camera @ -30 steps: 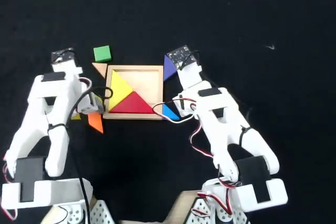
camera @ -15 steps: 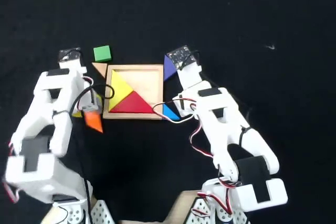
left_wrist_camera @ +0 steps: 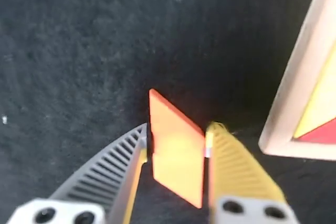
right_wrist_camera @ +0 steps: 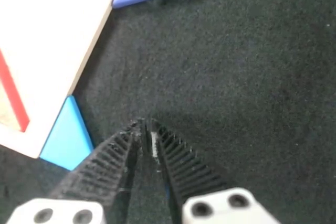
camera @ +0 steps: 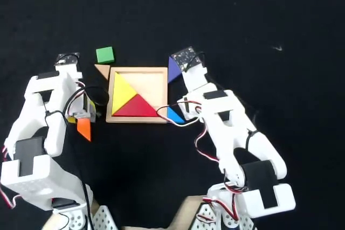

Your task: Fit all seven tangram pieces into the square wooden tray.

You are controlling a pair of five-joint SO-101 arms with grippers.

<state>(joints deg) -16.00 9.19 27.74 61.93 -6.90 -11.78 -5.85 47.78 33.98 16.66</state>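
We start with the black table (camera: pixel 269 106), where the square wooden tray (camera: pixel 138 70) sits between both arms, reachable from either side. Inside it, the large yellow triangle (camera: pixel 121 92) and large red triangle (camera: pixel 135 107) meet at the centre, leaving bare floor along the far and right sides for the rest. The dark blue triangle (camera: pixel 173 71) touches the tray's far right corner. The light blue triangle (camera: pixel 174 115) lies at its near right corner, just beside the right gripper (right_wrist_camera: pixel 144 125), whose fingers are pressed together on nothing. Left of the tray, the left gripper (left_wrist_camera: pixel 178 128) pinches the orange parallelogram (left_wrist_camera: pixel 176 166) by opposite edges, a hold we judge suits carrying it over. The green square (camera: pixel 105 55) and tan triangle (camera: pixel 102 70) wait near the far left corner.
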